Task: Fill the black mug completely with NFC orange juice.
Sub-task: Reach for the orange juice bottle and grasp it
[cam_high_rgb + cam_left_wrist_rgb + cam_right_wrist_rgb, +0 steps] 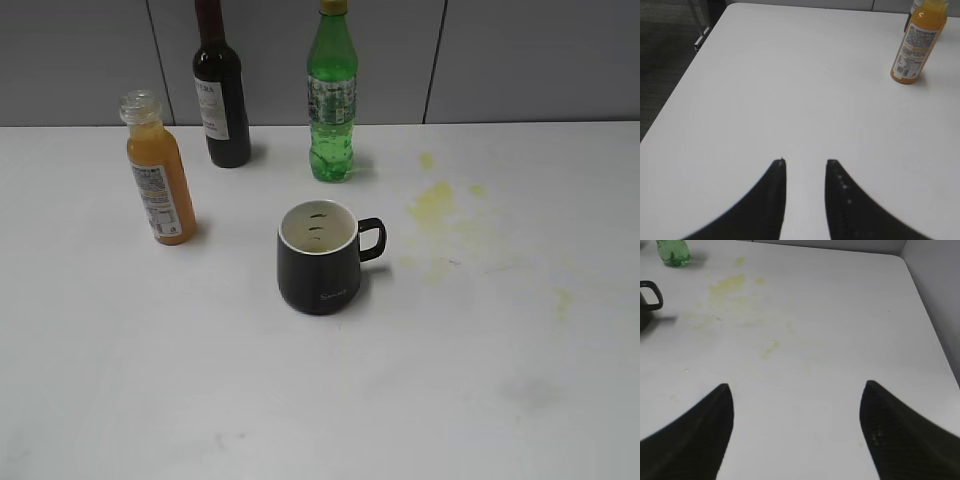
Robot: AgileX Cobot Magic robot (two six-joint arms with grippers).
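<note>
We see the black mug (320,262) upright near the middle of the white table (200,400), its handle pointing to 3 o'clock and its white inside showing only a trace at the bottom. The NFC orange juice (162,185) stands in its clear bottle at about 10 o'clock from the mug, well apart from it, uncapped and leaning slightly in the exterior view. Behind, at 11 o'clock from the mug, we have the dark wine bottle (221,95), and at 12 o'clock the green soda bottle (332,100), both upright near the grey wall. Yellowish stains (435,205) mark the table at 2 o'clock from the mug.

Over on the left wrist view, the left gripper (805,162) hangs above bare table, its fingers parted by a narrow gap and holding nothing; the juice bottle sits at its 1 o'clock. On the right wrist view, the right gripper (797,387) has its fingers spread wide, empty, with the mug's handle at 10 o'clock.
</note>
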